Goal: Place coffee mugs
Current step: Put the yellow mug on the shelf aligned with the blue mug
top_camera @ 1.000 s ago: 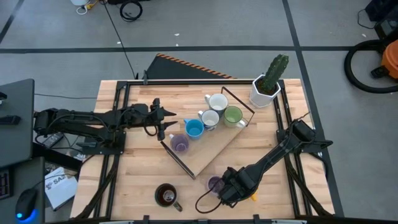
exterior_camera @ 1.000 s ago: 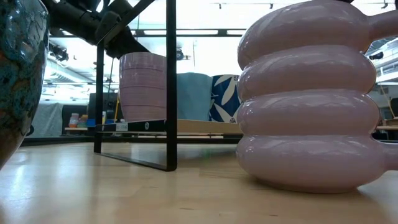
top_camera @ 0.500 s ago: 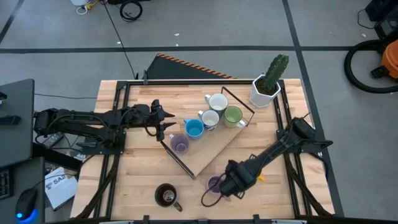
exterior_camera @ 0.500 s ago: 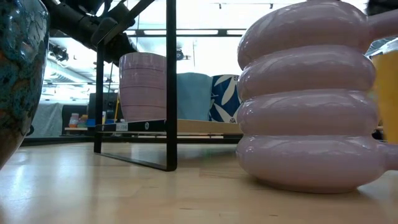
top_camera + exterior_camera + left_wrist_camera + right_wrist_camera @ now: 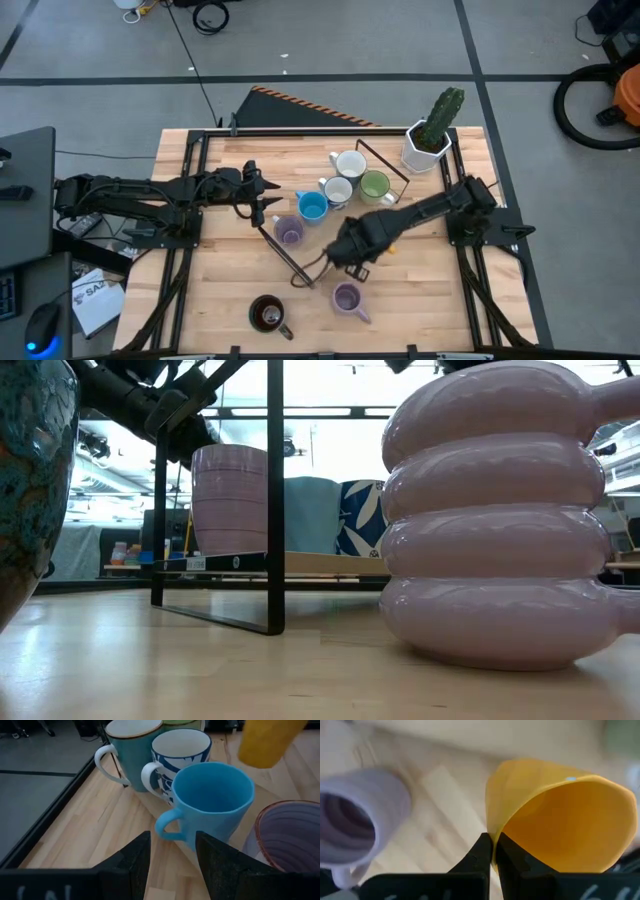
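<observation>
- Now the right gripper (image 5: 492, 851) has its fingers pinched together on the rim of the orange mug (image 5: 560, 815), one finger inside the wall and one outside, a hold that lets the mug hang free for carrying.
- It hovers over the near corner of the board (image 5: 345, 232), with the lilac mug (image 5: 289, 232) beside it on the board; my reading is that the orange mug is headed for the open spot there.
- Behind the gripper, on bare table, stands the ribbed lilac mug (image 5: 347, 297), with the dark mug (image 5: 267, 314) further along; both seem to be waiting their turn.
- Ahead of the right gripper sit the blue mug (image 5: 312, 207), patterned mug (image 5: 338, 190), white mug (image 5: 349, 165) and green mug (image 5: 374, 185), grouped handles-out on the board.
- The left gripper (image 5: 170, 852) waits just short of the blue mug, fingers apart and holding nothing.
- Against half a second ago, the right arm has swung away from the ribbed lilac mug up onto the board; the orange shape has gone from the low view's edge.
</observation>
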